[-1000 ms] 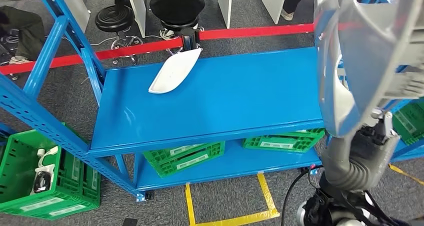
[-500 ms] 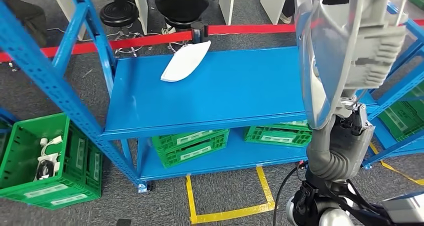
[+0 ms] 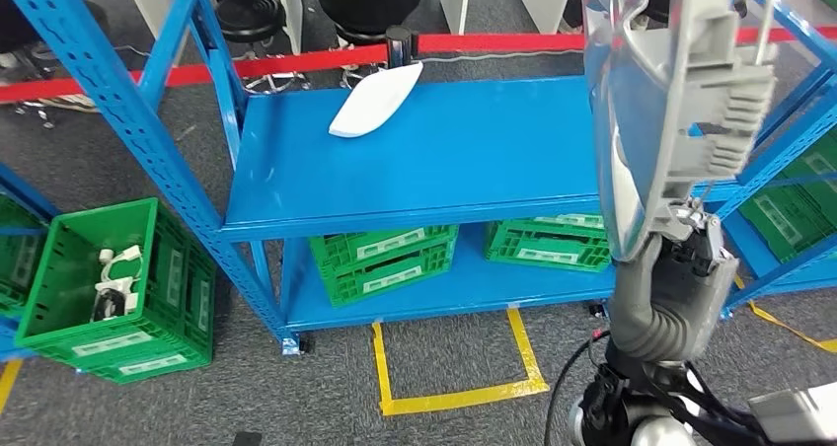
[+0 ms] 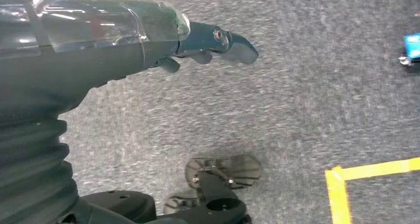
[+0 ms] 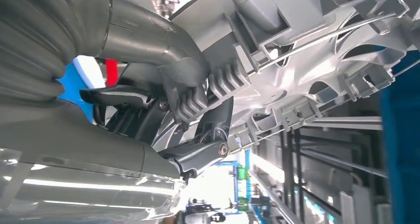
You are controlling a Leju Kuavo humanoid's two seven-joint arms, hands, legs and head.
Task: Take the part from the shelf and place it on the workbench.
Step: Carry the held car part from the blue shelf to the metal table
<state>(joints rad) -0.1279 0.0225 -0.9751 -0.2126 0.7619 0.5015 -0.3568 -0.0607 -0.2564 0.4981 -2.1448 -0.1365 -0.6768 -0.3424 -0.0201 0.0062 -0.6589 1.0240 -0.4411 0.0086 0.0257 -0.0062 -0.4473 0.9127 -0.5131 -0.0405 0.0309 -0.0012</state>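
Note:
A large grey ribbed plastic part (image 3: 671, 101) stands upright close in front of the head camera, at the right. My right hand (image 3: 696, 239) grips its lower end, and in the right wrist view dark fingers (image 5: 198, 154) clamp the part (image 5: 297, 60). A white curved part (image 3: 375, 101) lies at the back of the blue shelf (image 3: 424, 170), far from both hands. My left hand (image 4: 213, 40) hangs over grey carpet with its fingers stretched out and nothing in it.
Green crates sit under the shelf (image 3: 385, 259) and on the floor at the left (image 3: 109, 288). Blue rack uprights (image 3: 128, 120) slant across the left. A red barrier tape (image 3: 296, 61) and seated people lie behind the shelf. Yellow tape (image 3: 454, 397) marks the floor.
The whole view has shifted: the shelf now sits further right and away, so the camera moved. The grey part stays in my right hand, a little higher in the picture.

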